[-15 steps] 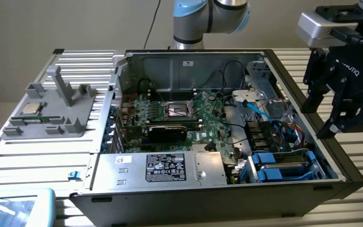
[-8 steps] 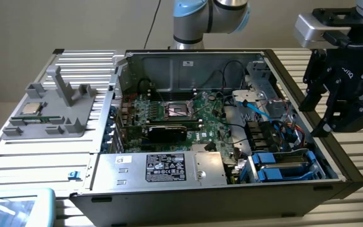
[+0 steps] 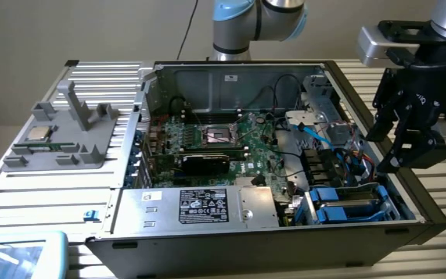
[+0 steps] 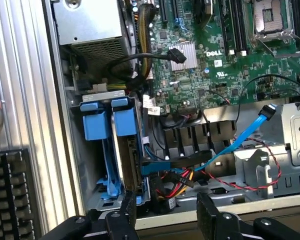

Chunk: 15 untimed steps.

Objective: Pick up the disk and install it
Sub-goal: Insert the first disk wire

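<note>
- The gripper point(image 3: 389, 152) point(image 4: 165, 216) has its jaws spread wide and holds nothing. It hangs over the edge of the case point(image 3: 432, 218) at the exterior view's right.
- The disk point(image 3: 345, 204) point(image 4: 121, 152) stands on edge in the drive bay point(image 4: 97, 200), with its blue rails showing. It is below the gripper and apart from it.
- The motherboard point(image 4: 230, 75) reads "DELL".
- The black label point(image 3: 202, 204) on the silver box point(image 3: 149, 209) is illegible.
</note>
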Each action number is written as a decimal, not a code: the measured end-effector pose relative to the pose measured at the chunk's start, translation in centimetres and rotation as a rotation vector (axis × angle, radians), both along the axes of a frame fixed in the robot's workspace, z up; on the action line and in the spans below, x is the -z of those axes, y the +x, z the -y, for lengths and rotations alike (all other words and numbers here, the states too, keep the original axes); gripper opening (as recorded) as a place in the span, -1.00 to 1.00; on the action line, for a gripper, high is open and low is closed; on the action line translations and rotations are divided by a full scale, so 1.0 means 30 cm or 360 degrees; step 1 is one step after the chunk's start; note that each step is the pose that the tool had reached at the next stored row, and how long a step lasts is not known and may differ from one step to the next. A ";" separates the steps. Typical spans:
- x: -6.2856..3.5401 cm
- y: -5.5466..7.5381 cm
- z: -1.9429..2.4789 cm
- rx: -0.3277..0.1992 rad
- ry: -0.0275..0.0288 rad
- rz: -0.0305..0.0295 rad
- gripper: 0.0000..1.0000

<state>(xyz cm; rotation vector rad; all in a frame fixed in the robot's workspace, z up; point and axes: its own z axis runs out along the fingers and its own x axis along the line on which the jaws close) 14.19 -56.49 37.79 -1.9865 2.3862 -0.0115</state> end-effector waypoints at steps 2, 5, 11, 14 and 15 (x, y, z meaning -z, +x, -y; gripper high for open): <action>0.010 0.000 0.000 0.0033 0.00033 0.00000 0.19; 0.019 0.000 0.000 0.0092 0.00223 -0.00001 0.19; 0.038 0.000 -0.006 0.0173 0.00377 0.00001 0.19; 0.051 0.000 -0.020 0.0182 0.00375 0.00002 0.19; 0.055 0.000 -0.023 0.0187 0.00374 0.00003 0.19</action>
